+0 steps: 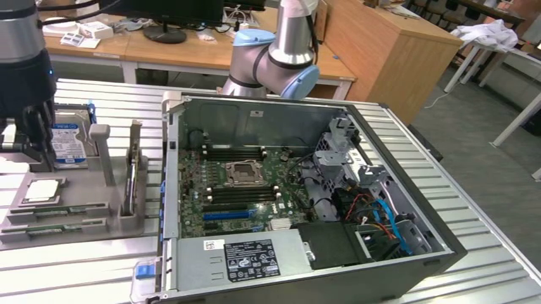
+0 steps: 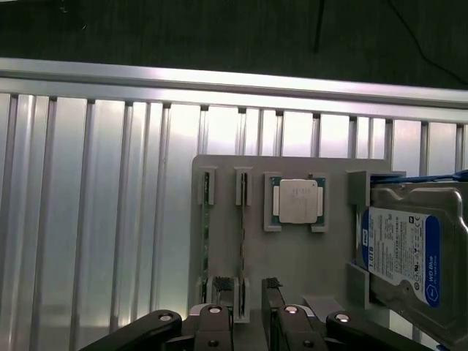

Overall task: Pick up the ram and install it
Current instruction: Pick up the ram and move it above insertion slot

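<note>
On ribbed tabletop (image 1: 110,95) | open PC case (image 1: 296,190) sat toward exterior view's right | grey tray (image 2: 292,256) lay beside it | fingers (image 2: 273,303) stood open above tray | ram (image 2: 242,227) sat slotted in tray, beside CPU (image 2: 297,201)

Hard drive (image 2: 406,252) label: "WD Blue" (printed sideways).

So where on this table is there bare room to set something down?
Bare table lies on the near side of the grey tray in the exterior view, beside the computer case. Free strips run along the tray's far side and past the case at that view's right. The tray is crowded: hard drive, processor, ram sticks, open gripper above.
</note>
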You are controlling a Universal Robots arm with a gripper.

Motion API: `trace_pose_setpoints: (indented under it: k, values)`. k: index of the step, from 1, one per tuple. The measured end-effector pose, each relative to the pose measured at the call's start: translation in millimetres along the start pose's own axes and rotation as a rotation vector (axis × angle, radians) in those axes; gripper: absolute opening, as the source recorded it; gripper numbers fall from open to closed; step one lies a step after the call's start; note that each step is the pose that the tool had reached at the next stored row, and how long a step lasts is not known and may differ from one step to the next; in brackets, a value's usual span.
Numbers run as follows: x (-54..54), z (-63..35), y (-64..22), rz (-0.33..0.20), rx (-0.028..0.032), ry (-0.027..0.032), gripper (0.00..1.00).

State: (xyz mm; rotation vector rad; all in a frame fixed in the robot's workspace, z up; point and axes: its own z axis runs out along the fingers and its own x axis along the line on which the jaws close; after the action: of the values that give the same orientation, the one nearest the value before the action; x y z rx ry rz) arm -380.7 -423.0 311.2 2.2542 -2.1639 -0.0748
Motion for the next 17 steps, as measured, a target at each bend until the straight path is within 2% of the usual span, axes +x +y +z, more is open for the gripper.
trace_pose_setpoints:
  k: [17]
  values:
    - [1.0,31.0,-1.3,0.001,0.0000,0.0000,0.30]
